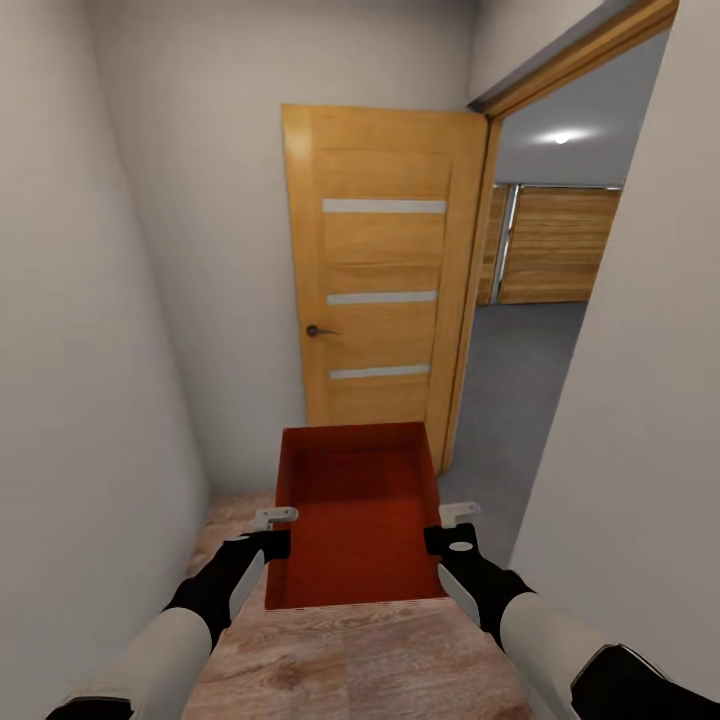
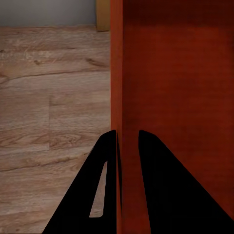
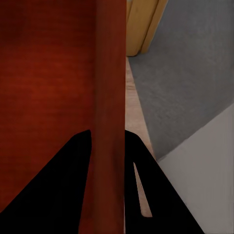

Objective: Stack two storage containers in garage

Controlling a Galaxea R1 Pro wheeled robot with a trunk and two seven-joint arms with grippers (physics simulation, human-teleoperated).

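One orange-red storage container (image 1: 355,510) hangs level between my two arms, above light wood planks in a narrow hallway. My left gripper (image 1: 275,530) is shut on its left wall. In the left wrist view the left gripper (image 2: 127,132) has one finger on each side of the container wall (image 2: 170,73). My right gripper (image 1: 450,528) is shut on the right wall, and the right wrist view shows the right gripper (image 3: 107,131) pinching that container rim (image 3: 109,63). Through the doorway ahead at the right lies the garage's grey floor (image 1: 520,390).
An orange wooden door (image 1: 385,290) stands open against the far wall, straight ahead of the container. White walls close in on the left (image 1: 80,380) and on the right (image 1: 650,420). A wood-panelled wall (image 1: 555,245) shows deep in the garage.
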